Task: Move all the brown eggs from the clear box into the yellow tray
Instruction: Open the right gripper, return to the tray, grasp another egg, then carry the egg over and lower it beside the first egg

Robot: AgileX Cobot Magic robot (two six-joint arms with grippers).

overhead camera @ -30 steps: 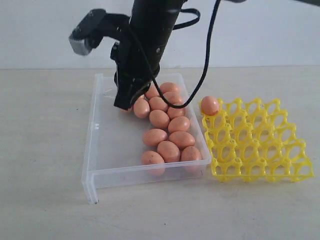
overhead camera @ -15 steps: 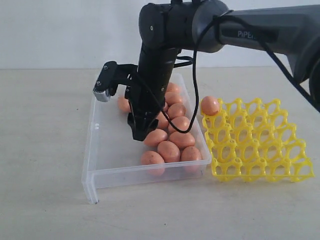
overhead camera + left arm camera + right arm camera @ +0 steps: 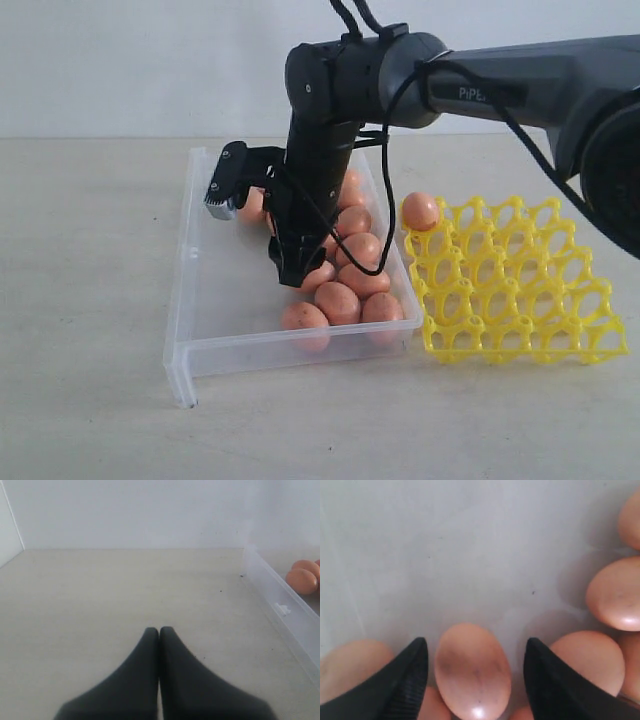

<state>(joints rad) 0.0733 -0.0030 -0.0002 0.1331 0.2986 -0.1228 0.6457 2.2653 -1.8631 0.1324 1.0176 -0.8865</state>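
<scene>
L gripper (image 3: 159,630) sits high over bare table (image 3: 90,300), jaws pressed together w/ nothing btwn them; from its wrist view the clear box's wall runs past to one side w/ a couple of eggs behind it. In the ext. view the clear box (image 3: 183,285) lies left of centre on the table, small tab leg at its near-left corner. Its left half is bare; the brown eggs (image 3: 338,300) are bunched along its right wall from far end to near end. Exact count unclear, since the arm hides some. R arm (image 3: 520,75) reaches in from the right and across the box, wrist bent down, black cable (image 3: 385,245) looping off it and the wrist cam (image 3: 222,190) sticking out to the left. R gripper (image 3: 294,272) points down into the egg cluster, tips at egg level near the middle of the box. Its wrist view shows the jaws spread wide, one either side of a single egg (image 3: 472,672), a thin gap on each side, so no grip on it; more eggs lie close by on both flanks. The yellow tray (image 3: 510,285) sits just beside the box's right wall, near corners approx. touching. One brown egg (image 3: 420,211) rests in its far-left corner cup; the other cups hold none.
</scene>
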